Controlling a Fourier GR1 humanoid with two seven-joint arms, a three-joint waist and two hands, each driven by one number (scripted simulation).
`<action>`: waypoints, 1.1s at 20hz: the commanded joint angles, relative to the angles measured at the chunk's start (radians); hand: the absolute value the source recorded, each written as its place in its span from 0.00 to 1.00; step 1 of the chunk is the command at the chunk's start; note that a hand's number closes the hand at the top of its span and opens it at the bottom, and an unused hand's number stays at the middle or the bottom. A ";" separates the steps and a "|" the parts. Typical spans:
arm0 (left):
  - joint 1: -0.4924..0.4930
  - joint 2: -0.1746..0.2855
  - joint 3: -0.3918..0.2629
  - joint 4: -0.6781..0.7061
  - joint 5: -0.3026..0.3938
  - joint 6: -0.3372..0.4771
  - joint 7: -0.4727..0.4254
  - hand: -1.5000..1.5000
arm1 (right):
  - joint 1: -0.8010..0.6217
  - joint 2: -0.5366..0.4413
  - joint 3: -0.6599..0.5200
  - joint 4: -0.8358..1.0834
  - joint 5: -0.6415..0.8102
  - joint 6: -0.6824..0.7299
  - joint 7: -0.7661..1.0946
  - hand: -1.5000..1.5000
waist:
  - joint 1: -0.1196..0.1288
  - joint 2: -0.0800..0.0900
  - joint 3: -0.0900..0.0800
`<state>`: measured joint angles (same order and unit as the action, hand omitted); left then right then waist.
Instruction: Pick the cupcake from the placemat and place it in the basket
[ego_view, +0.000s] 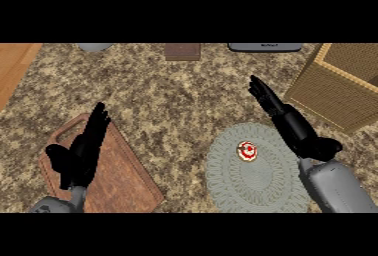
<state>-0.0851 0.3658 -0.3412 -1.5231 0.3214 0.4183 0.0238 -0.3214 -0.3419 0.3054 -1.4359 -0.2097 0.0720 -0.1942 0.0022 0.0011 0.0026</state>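
Observation:
A small cupcake (247, 150) with red and white topping sits on a round grey-green placemat (255, 180) at the lower right. A woven tan basket (336, 92) stands at the right edge, behind the placemat. My right hand (284, 117) hovers just right of and beyond the cupcake, fingers straight and pointing up-left, open, holding nothing. Over the wooden board at the lower left is my left hand (83, 150), open with its fingers up.
A brown wooden cutting board (122, 180) lies at the lower left. Along the far edge are a grey round object (94, 46), a dark brown block (182, 51) and a dark grey flat item (264, 47). A wooden surface (15, 65) borders the stone counter at the far left.

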 joint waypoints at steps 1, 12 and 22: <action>-0.003 0.045 0.029 -0.059 -0.031 -0.058 0.025 0.50 | -0.006 -0.010 -0.077 0.049 -0.005 0.039 -0.003 1.00 | 0.001 -0.001 -0.002; -0.109 0.186 0.043 -0.050 -0.033 -0.288 -0.067 0.50 | 0.158 0.232 0.167 0.044 0.327 -0.289 -0.238 0.00 | -0.005 -0.005 -0.003; -0.113 0.174 0.053 -0.040 -0.051 -0.267 -0.042 0.50 | 0.018 0.072 0.147 -0.111 0.804 -0.543 0.401 0.00 | -0.044 -0.022 -0.010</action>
<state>-0.1863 0.5344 -0.2934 -1.5673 0.2761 0.1496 -0.0399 -0.2579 -0.2065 0.4560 -1.4758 0.4291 -0.4316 -0.0043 -0.0248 -0.0135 -0.0049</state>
